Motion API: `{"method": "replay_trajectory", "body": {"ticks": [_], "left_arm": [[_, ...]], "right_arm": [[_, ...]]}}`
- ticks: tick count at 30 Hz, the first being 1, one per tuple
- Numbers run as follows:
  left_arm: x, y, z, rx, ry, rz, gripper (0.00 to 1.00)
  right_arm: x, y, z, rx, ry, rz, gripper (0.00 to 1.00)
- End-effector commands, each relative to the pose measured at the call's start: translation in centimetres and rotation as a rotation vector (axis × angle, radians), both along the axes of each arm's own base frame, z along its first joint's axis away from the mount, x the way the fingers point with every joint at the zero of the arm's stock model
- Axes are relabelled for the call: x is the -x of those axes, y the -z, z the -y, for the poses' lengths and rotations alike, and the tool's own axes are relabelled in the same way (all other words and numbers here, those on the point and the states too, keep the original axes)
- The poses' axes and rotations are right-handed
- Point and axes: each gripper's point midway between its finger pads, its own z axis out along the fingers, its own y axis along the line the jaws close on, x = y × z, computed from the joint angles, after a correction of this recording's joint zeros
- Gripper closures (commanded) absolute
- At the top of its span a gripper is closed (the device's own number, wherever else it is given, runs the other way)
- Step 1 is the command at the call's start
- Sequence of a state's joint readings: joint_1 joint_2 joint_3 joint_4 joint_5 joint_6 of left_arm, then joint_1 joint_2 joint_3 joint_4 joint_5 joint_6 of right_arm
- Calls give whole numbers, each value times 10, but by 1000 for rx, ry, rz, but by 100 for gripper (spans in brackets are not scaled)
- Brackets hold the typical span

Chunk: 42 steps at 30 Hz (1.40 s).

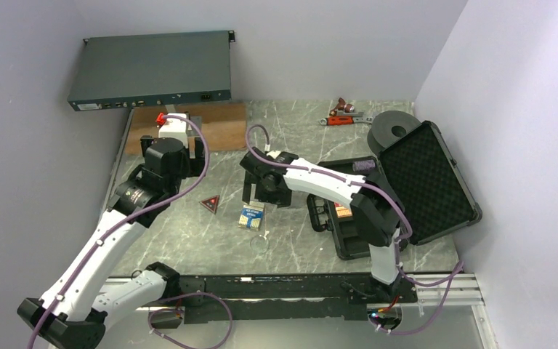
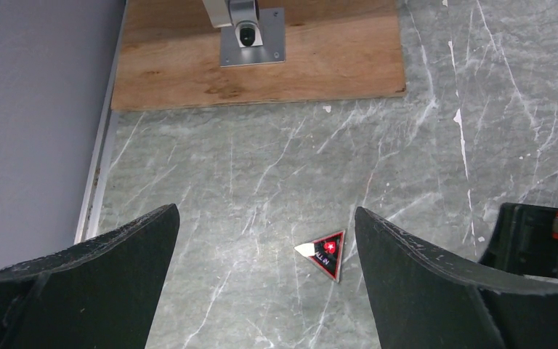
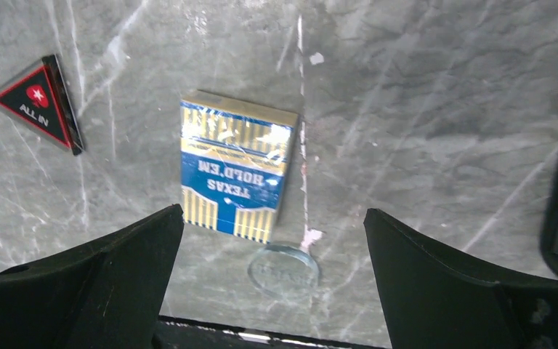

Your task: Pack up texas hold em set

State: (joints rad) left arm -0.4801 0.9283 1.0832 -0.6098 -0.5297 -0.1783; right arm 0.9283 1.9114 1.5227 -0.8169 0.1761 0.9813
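The right gripper (image 3: 272, 218) hangs with jaws spread wide. Between them lies a clear round plastic disc (image 3: 283, 270), and just beyond it a blue-white cardboard card box (image 3: 234, 174) printed "TEXAS HOLD'EM". Farther left, a red-and-black triangle (image 3: 40, 102) reads "ALL IN", framed by the left gripper (image 2: 265, 214), jaws also spread. The black foam-lined hard case (image 1: 421, 182) stands open, well right.

Triangle (image 1: 209, 204) lies left of card box (image 1: 251, 216), disc (image 1: 260, 243) before it, case (image 1: 425, 178) right.
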Motion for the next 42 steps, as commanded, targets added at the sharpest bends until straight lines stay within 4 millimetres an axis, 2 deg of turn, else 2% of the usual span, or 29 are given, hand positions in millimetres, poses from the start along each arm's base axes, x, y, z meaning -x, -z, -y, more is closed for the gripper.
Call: {"method": "replay_trajectory", "body": {"ticks": [1,10,19,27,33,39,42], "left_arm": [[0,-10,-4,7,-22,39,3],[2,-12,-7,6,-30,49,3],[2,-12,-7,4,-28,48,3],[1,-12,-6,3,-26,48,3],[1,-11,-6,2,-23,45,3],[1,-11,-6,-1,-24,44,3],[1,-10,-6,-1,-22,43,3]], "right_arm": [[-6,-6,-21,-38,64,-11,0],[-10,10,-37,-32,94,-32,0],[-8,33,-44,-12,61,-65,0],[-8,41,-47,-1,42,-64,1],[-6,44,-51,6,17,-61,10],[-3,46,-55,9,-36,-47,25],[-2,44,-58,10,-80,-28,37]]}}
